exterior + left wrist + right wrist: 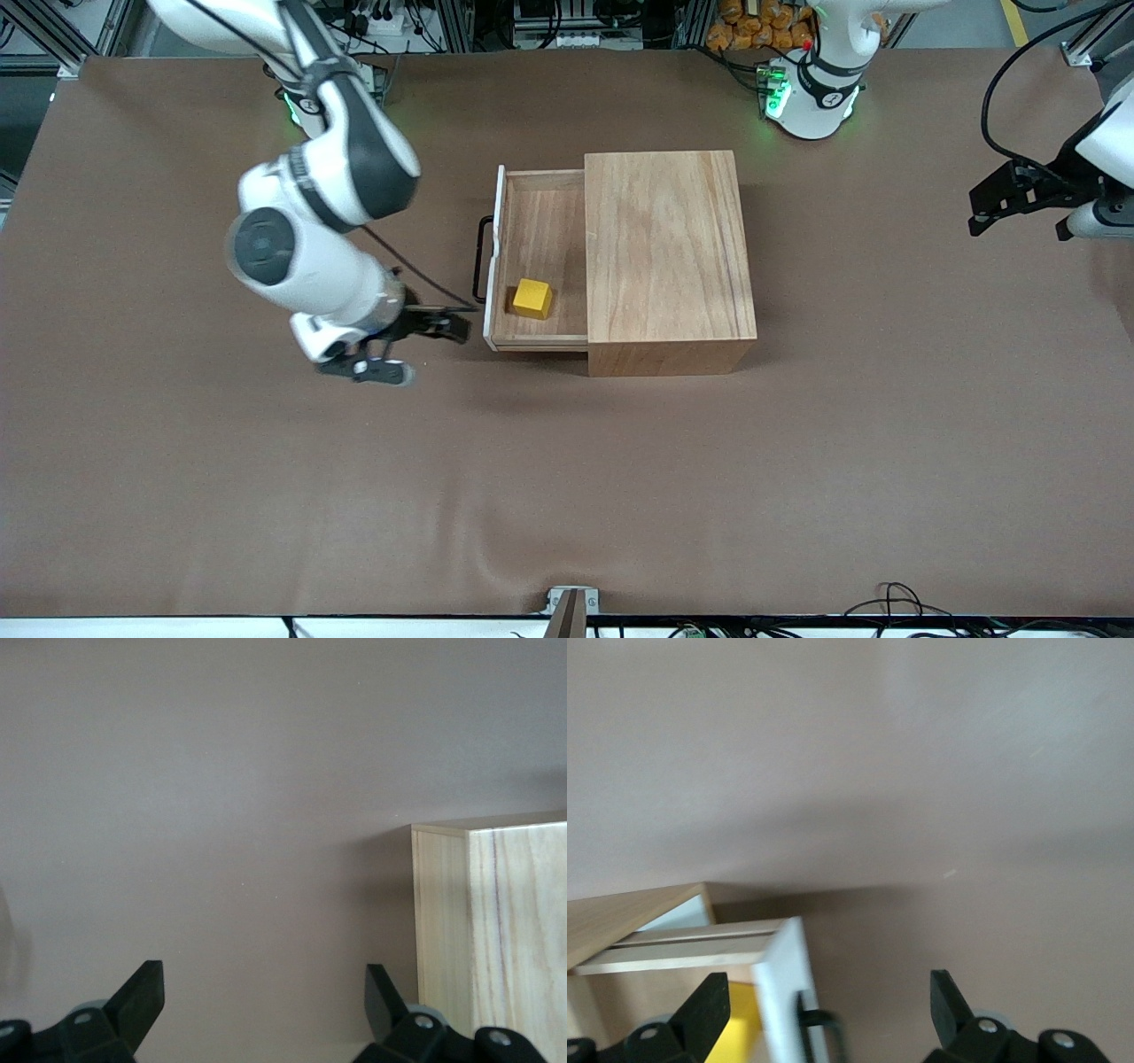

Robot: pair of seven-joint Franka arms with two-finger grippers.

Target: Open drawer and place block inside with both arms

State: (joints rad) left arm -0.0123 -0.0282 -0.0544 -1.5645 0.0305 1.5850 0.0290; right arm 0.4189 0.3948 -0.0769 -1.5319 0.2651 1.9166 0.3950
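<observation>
The wooden cabinet (669, 252) stands mid-table with its drawer (540, 221) pulled out toward the right arm's end. The yellow block (532, 299) lies inside the drawer, in the corner nearest the front camera. My right gripper (432, 353) hangs open and empty just off that corner of the white front panel (496, 257), beside the black handle (480, 257). The right wrist view shows the panel (784, 983), the handle (819, 1028) and the block (740, 1028) between the spread fingers of my right gripper (830, 1001). My left gripper (1017, 230) waits open over the left arm's end of the table.
A brown mat (567, 496) covers the whole table. In the left wrist view the cabinet (496, 930) shows beside my left gripper (264, 992), with bare mat (221, 815) around it. A small metal bracket (571, 602) sits at the table edge nearest the front camera.
</observation>
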